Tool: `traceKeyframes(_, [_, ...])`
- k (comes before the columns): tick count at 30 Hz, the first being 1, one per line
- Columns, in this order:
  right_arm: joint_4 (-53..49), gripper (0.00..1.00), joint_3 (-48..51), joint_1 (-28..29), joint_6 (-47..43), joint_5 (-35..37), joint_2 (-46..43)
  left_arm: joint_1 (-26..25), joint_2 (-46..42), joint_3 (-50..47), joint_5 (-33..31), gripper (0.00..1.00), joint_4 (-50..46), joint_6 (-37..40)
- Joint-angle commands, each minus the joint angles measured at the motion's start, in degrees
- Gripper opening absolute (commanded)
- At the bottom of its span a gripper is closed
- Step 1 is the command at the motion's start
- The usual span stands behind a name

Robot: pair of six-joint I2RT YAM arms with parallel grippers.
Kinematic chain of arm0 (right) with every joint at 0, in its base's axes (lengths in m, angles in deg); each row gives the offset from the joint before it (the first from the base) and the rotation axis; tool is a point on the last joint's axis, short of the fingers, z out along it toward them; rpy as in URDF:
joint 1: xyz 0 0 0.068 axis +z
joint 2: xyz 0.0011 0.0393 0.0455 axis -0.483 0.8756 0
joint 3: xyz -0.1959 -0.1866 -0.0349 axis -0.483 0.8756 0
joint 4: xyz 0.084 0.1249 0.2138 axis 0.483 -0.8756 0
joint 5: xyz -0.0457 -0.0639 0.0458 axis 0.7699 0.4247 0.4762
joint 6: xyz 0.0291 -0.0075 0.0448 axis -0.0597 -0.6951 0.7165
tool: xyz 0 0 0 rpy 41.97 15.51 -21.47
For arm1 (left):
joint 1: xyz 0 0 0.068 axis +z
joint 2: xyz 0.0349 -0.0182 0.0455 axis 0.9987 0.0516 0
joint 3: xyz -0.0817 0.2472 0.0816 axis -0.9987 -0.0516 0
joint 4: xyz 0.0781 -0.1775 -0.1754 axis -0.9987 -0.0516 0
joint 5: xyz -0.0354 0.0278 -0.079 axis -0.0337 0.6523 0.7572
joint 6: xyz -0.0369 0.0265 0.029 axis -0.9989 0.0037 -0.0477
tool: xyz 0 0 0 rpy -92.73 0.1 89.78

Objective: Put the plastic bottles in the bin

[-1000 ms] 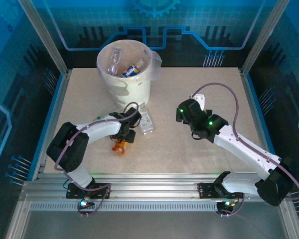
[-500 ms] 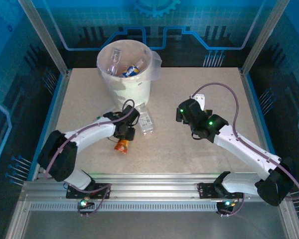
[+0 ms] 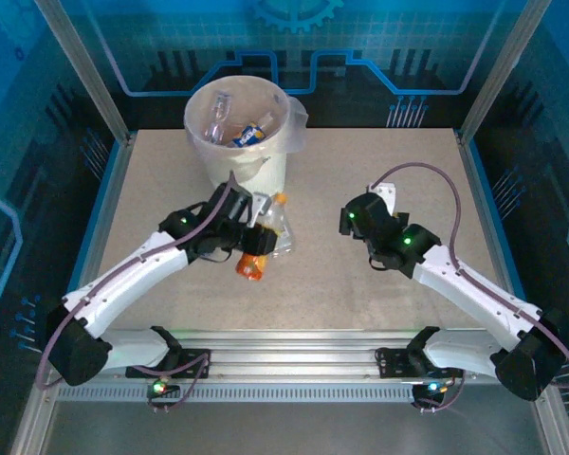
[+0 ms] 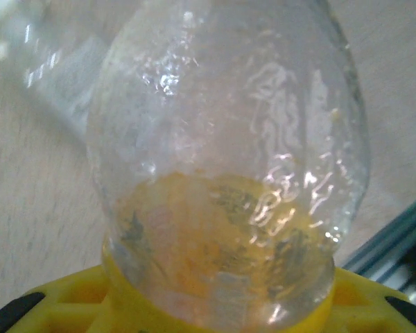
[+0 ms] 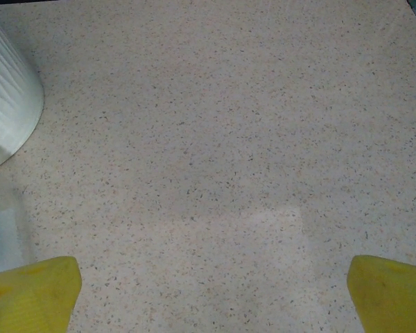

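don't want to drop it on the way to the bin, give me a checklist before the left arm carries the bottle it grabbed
1. left gripper closed on the orange-label bottle: ok, the bottle sits between its yellow fingers.
2. orange-label bottle lifted off the table: ok.
3. bin mouth open, with room inside: ok.
4. right gripper off the path: ok, open over bare table to the right of the bin.
5. clear bottle apart from the held one: ok, it lies on the table, well below it.
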Motion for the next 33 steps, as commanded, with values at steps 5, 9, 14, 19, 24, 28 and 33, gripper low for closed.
traceKeyframes(5, [0.11,1.0,0.74,-0.78,1.46,2.56,-2.16,0.79,3.42,19.22,-1.96,0.41,6.03,12.45])
traceKeyframes(9, [0.12,1.0,1.25,-0.78,1.7,2.64,-3.22,4.12,7.36,27.12,-3.31,0.41,8.94,16.1])
traceKeyframes(14, [-0.18,1.0,1.57,-0.73,1.99,2.36,-3.68,10.31,13.0,35.69,-2.25,0.41,13.11,19.42])
traceKeyframes(19, [-0.77,1.0,1.69,-0.73,2.52,2.18,-4.21,15.99,20.96,46.12,-2.03,0.41,13.19,23.14])
traceKeyframes(24, [-1.07,1.0,1.69,-0.74,2.7,1.77,-4.04,19.83,27.7,53.89,-2.39,0.41,11.39,25.13])
traceKeyframes(28, [-1.68,1.0,1.39,-0.74,2.95,1.93,-3.86,22.47,32.61,58.45,-2.09,0.41,7.76,25.81])
traceKeyframes(33, [-2.14,1.0,0.87,-0.73,3.23,1.65,-3.77,24.72,36.43,60.33,-1.83,0.41,5.0,26.58])
